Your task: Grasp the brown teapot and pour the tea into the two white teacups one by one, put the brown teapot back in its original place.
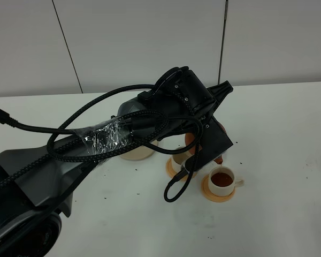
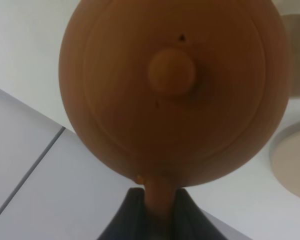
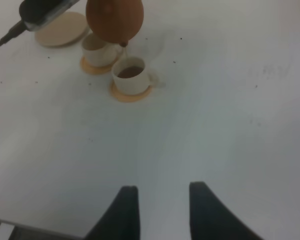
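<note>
- Step in hand: first pour. The left hand (image 2: pixel 159 214) is clamping shut on the loop handle of the round terracotta-orange clay teapot (image 2: pixel 171 100), w/ a finger either side of it.
- Teapot is hanging tipped in the air, off its saucer. Its spout is sitting right over the small cream-white cylindrical teacup (image 1: pixel 222 180) on a flat orange coaster (image 1: pixel 218 196). That cup is showing dark tea well up inside.
- The second cream-white teacup (image 3: pixel 96 49) is standing just beside it at abt 10 o'clock, on its own coaster. Its inside is looking pale, so prob. not poured yet.
- The round pale cream saucer (image 1: pixel 139 154) is lying bare at abt 9 o'clock of the cups.
- The right hand (image 3: pixel 162 210) is hovering wide open, gripping nothing, well apart from the cups over the white surface (image 3: pixel 230 125).
- Nxt move is calling for:
  - levelling the pot before this cup is overflowing;
  - shifting toward 10 o'clock w/o nudging either cup;
  - tipping over the 2nd cup;
  - then going back to the saucer.
</note>
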### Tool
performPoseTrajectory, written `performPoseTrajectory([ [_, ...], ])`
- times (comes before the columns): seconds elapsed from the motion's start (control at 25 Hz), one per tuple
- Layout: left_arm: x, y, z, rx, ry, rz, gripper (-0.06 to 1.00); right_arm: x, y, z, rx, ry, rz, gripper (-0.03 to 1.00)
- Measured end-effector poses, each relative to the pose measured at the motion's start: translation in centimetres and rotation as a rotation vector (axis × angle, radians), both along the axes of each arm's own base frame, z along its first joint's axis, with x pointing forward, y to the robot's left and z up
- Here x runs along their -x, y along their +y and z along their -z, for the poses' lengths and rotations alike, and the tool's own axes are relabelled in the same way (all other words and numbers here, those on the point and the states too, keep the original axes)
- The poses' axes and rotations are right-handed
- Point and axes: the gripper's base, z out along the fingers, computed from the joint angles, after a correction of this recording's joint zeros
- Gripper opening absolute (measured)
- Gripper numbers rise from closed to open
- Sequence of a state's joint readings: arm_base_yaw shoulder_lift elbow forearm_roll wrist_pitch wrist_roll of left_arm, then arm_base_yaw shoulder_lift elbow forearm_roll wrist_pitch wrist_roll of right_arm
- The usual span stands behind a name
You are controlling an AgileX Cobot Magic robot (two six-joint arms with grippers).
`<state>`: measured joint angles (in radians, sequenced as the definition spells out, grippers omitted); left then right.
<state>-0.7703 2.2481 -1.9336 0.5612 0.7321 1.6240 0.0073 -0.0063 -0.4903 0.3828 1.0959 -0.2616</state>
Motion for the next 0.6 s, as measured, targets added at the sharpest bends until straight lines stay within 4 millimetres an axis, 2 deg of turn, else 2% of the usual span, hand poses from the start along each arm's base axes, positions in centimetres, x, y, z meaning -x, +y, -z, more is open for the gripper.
performPoseTrajectory([
  [0.6,0.0,0.01,0.0,-0.027,-0.003,0.03,0.17,0.0,0.0,0.0,0.0,0.0,0.0,0.24],
])
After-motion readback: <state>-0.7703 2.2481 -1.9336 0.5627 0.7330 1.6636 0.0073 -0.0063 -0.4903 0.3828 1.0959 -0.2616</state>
